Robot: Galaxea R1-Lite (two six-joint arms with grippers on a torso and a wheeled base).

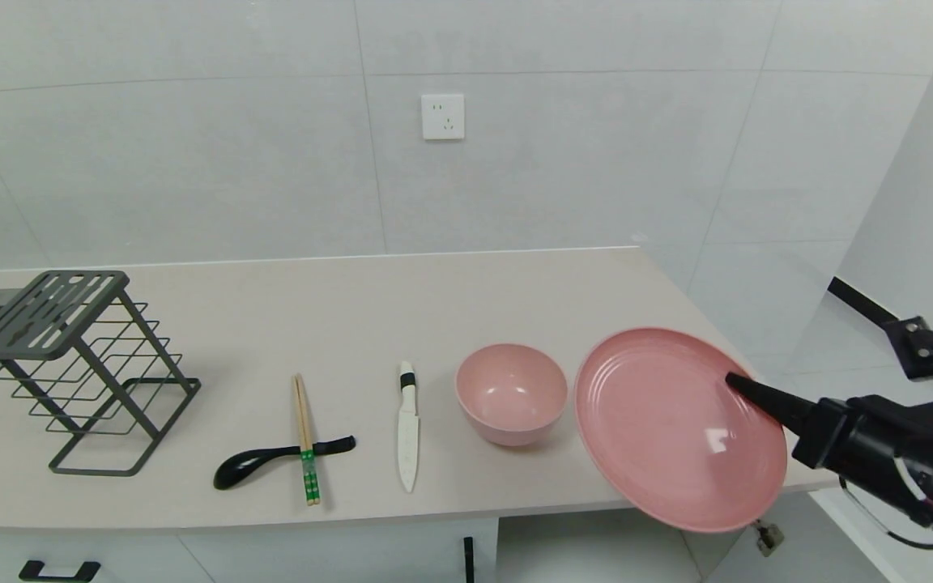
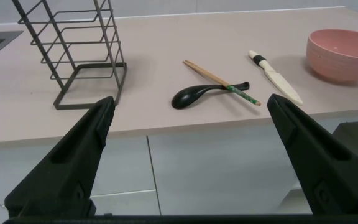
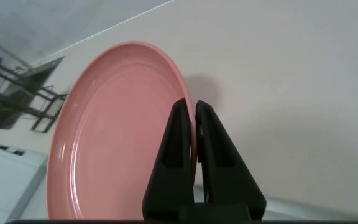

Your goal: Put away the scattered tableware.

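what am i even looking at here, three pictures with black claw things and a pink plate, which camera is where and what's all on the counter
This is a robot with two arms, each ending in a black two-fingered gripper. The wide picture comes from a camera on its head, looking down at a kitchen counter. The other two come from cameras on its wrists, so each looks along its own gripper.

On the counter, starting from the robot's left, are a dark wire rack, a black spoon with a pair of chopsticks lying across its handle, a white knife and a pink bowl.

The right gripper is shut on the rim of a pink plate, which is tilted rather than lying flat. The left gripper is open, holds nothing, and sits in front of the counter.
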